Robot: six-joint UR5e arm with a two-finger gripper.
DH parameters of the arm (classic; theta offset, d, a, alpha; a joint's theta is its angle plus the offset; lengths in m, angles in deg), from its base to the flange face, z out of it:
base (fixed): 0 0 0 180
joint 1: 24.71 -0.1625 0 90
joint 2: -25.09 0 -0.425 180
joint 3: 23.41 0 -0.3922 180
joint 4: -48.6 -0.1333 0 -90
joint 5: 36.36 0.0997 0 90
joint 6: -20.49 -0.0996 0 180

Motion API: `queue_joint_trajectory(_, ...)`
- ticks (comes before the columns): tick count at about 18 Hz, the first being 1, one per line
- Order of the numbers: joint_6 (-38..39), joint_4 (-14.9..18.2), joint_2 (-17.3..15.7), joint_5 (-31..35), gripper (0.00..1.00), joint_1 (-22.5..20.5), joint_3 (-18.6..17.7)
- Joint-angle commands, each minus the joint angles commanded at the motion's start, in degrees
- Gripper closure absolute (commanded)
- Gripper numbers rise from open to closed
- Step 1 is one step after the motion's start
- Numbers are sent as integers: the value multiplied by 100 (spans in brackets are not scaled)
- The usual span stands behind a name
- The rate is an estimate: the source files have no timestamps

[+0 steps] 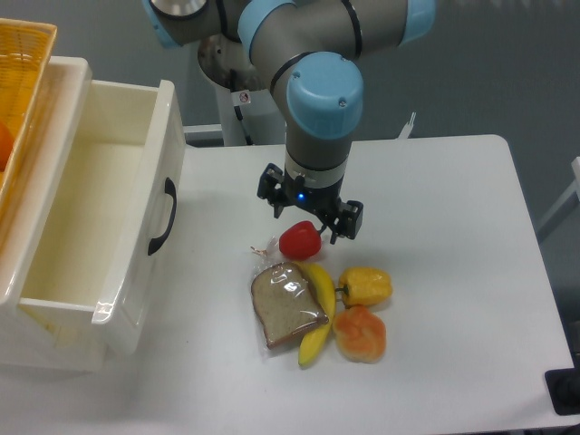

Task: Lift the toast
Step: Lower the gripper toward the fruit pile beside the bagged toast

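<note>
A red pepper, yellow pepper, banana and orange bun cluster on the white table. An open white drawer stands at left.

A white table carries everything, with a cream open drawer box sitting along its left side, a black handle on the face turned toward the middle. Near the centre lies a tight cluster: the toast in clear plastic lies flat at the left, a banana lies against its right edge, a red pepper sits just beyond them on the far side, a yellow pepper lies to the right of the banana, and an orange bun rests nearest the front, touching the banana. A small scrap of clear wrapping lies just left of the red pepper.
</note>
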Motion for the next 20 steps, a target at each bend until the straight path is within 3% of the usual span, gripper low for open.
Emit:
queue_joint_trajectory(5,17,-254,175,-52,0,44,-44)
queue_joint_trajectory(9,26,-308,491,-201,0,18,-176)
queue_joint_trajectory(12,96,-545,720,-500,0,18,-167)
queue_joint_trajectory(16,334,-554,1098,-721,0,9,-167)
queue_joint_trajectory(20,439,-703,1309,-940,0,-193,-167)
